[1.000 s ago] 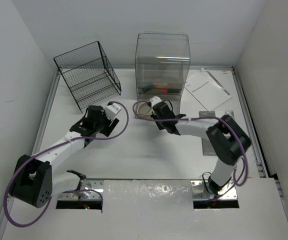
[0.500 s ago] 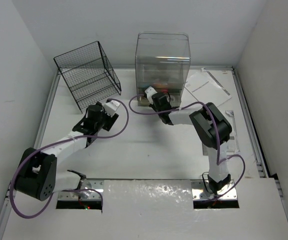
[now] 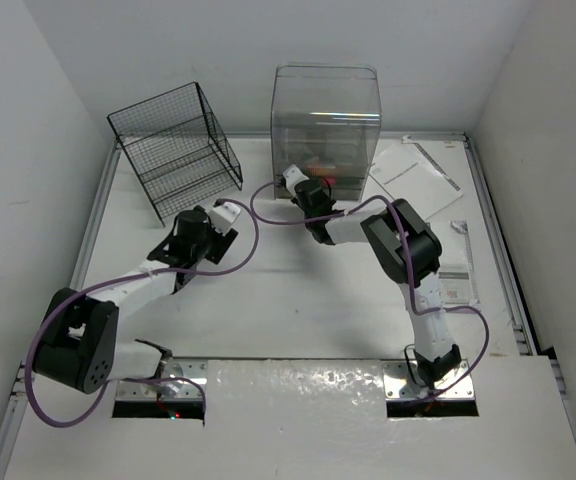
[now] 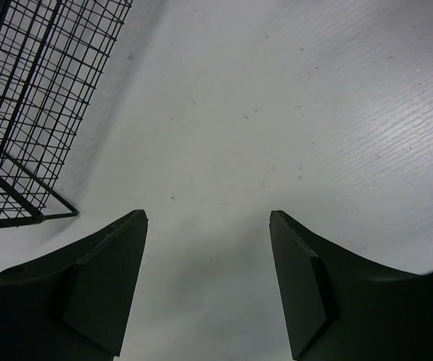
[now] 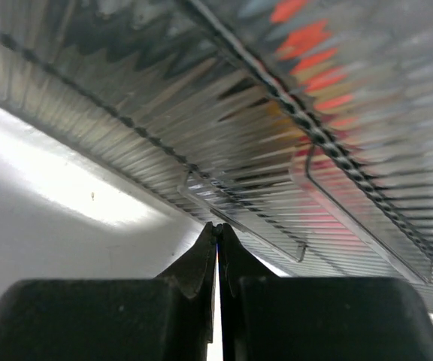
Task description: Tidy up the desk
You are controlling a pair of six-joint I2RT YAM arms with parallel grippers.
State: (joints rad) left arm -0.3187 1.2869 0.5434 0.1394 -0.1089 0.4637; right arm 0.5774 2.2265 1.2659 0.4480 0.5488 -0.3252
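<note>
The white desk (image 3: 268, 300) carries both arms. My left gripper (image 3: 190, 245) hangs open and empty just above bare desk (image 4: 224, 150), its dark fingers (image 4: 104, 286) well apart, right of the wire basket. My right gripper (image 3: 303, 192) is stretched to the foot of a clear ribbed plastic box (image 3: 325, 125). In the right wrist view its jaws are pressed shut (image 5: 217, 229), with the tips right at a clear tab on the box's lower front (image 5: 246, 218). I cannot tell whether they pinch the tab. Red and orange things (image 5: 307, 37) show blurred inside the box.
A black wire basket (image 3: 176, 148) stands at the back left; its corner shows in the left wrist view (image 4: 21, 113). White papers (image 3: 413, 178) lie right of the clear box, and a small booklet (image 3: 455, 270) lies near the right rim. Purple cables loop off both wrists.
My right arm has reached toward the back, bringing its shut gripper from mid-desk to the foot of the clear box. My left gripper has turned slightly in place.
</note>
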